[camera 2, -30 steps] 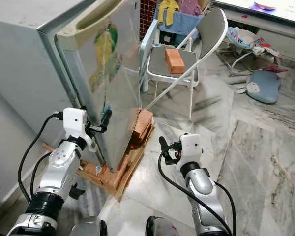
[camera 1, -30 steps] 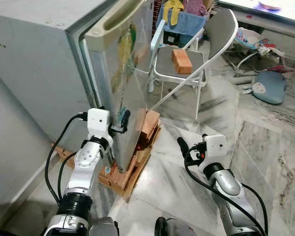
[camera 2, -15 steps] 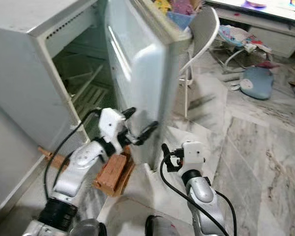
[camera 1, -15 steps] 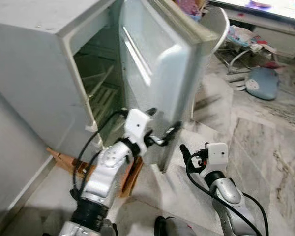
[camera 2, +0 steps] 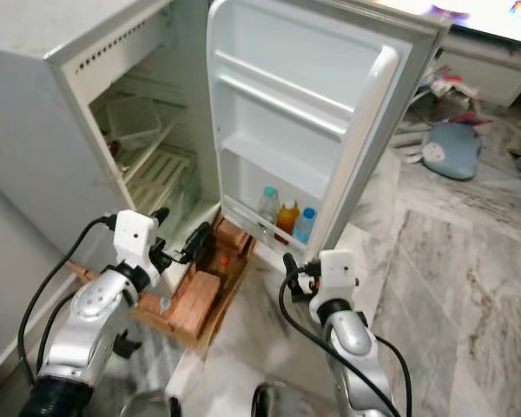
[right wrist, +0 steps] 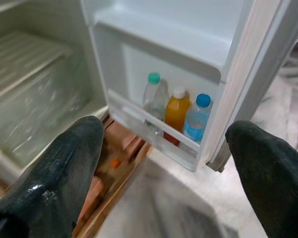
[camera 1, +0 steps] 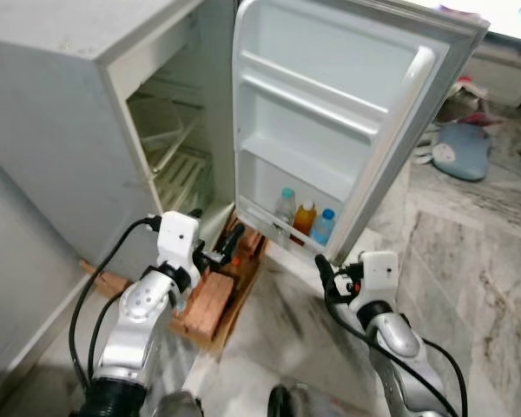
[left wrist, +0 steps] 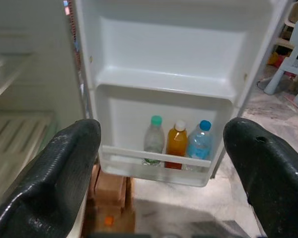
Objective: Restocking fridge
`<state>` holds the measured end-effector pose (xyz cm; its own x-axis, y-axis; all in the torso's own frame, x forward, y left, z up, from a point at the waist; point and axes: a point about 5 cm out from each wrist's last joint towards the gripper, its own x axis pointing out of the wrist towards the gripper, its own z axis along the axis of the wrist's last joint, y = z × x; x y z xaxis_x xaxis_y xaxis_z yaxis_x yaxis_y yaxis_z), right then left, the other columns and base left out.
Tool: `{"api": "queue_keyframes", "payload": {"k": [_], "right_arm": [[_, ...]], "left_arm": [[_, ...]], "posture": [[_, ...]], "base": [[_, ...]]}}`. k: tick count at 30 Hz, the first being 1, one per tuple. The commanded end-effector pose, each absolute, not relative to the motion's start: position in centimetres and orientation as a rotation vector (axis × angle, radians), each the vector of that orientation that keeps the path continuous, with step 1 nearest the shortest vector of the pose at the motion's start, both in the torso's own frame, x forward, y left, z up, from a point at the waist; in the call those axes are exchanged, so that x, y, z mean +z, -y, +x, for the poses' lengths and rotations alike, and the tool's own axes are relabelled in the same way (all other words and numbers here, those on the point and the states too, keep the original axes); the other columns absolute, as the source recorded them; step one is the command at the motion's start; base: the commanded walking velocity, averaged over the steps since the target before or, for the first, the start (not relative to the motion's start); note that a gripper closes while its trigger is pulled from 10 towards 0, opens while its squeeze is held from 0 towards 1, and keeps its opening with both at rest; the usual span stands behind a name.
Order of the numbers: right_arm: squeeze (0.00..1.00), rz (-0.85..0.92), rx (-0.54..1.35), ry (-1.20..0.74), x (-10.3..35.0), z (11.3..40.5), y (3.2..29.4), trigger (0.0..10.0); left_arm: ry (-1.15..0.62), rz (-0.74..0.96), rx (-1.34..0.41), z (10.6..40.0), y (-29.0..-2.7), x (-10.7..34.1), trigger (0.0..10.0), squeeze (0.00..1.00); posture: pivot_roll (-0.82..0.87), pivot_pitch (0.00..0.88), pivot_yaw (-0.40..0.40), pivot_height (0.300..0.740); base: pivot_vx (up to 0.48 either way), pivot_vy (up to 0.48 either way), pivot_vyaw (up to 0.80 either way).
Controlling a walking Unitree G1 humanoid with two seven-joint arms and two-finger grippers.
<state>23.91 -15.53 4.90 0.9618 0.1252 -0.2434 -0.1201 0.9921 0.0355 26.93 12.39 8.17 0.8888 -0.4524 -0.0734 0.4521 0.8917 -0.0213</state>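
Note:
The grey fridge (camera 1: pixel 61 130) stands with its door (camera 1: pixel 330 104) swung wide. The door's bottom shelf holds three bottles: a clear one with a green cap (camera 1: pixel 284 207), an orange juice bottle (camera 1: pixel 305 217) and a blue-capped water bottle (camera 1: pixel 324 226). Inside the cabinet I see slatted shelves (camera 1: pixel 178 169), a clear container and a clear drawer. My left gripper (camera 1: pixel 215 233) is open and empty, low in front of the cabinet's bottom edge. My right gripper (right wrist: pixel 164 168) is open too, empty, below the door's outer corner. Both wrist views look at the bottles (left wrist: pixel 177 144).
The fridge rests on bricks and a wooden board (camera 1: pixel 213 300) that stick out onto the marble floor (camera 1: pixel 469 261). A blue cushion-like thing (camera 1: pixel 464 148) and other clutter lie on the floor behind the door. A wall runs along my left.
The fridge door, shut a second ago with my left gripper at its edge, has swung fully open. My left gripper has come off it and dropped back. The chair is now hidden behind the door.

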Motion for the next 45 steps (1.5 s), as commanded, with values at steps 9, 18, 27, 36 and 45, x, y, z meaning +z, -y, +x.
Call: {"api": "queue_keyframes", "payload": {"k": [9, 18, 27, 36, 45], "right_arm": [[0.00, -0.004, 0.089, -0.236, 5.0, 24.3, 16.3, 10.0], [0.00, -0.010, 0.087, -0.237, 4.8, 24.5, 16.1, 10.0], [0.00, -0.009, 0.076, -0.238, 4.8, 24.8, 16.1, 10.0], [0.00, -0.008, 0.065, -0.213, 5.4, 25.6, 16.1, 10.0], [0.00, -0.016, 0.069, -0.194, 5.8, 26.0, 15.6, 10.0]], "left_arm": [[-0.090, -0.006, -0.503, 26.2, -11.5, 7.7, 10.0, 0.00], [-0.122, -0.026, -0.513, 25.3, -11.2, 7.0, 10.0, 0.00], [-0.134, -0.005, -0.482, 24.7, -12.0, 6.6, 10.0, 0.00], [-0.109, 0.034, -0.416, 25.1, -13.4, 7.8, 10.0, 0.00], [-0.163, 0.020, -0.438, 24.9, -12.9, 6.4, 10.0, 0.00]], "posture": [[0.10, 0.045, -0.038, 0.740], [0.10, 0.040, -0.036, 0.740], [0.11, 0.044, -0.026, 0.740], [0.12, 0.076, -0.013, 0.740], [0.08, 0.070, -0.008, 0.740]], "base": [[0.262, -0.399, 0.00], [0.141, -0.424, 0.00], [0.000, -0.462, -0.23], [0.000, -0.445, 0.00], [0.215, -0.373, -0.80]]}}
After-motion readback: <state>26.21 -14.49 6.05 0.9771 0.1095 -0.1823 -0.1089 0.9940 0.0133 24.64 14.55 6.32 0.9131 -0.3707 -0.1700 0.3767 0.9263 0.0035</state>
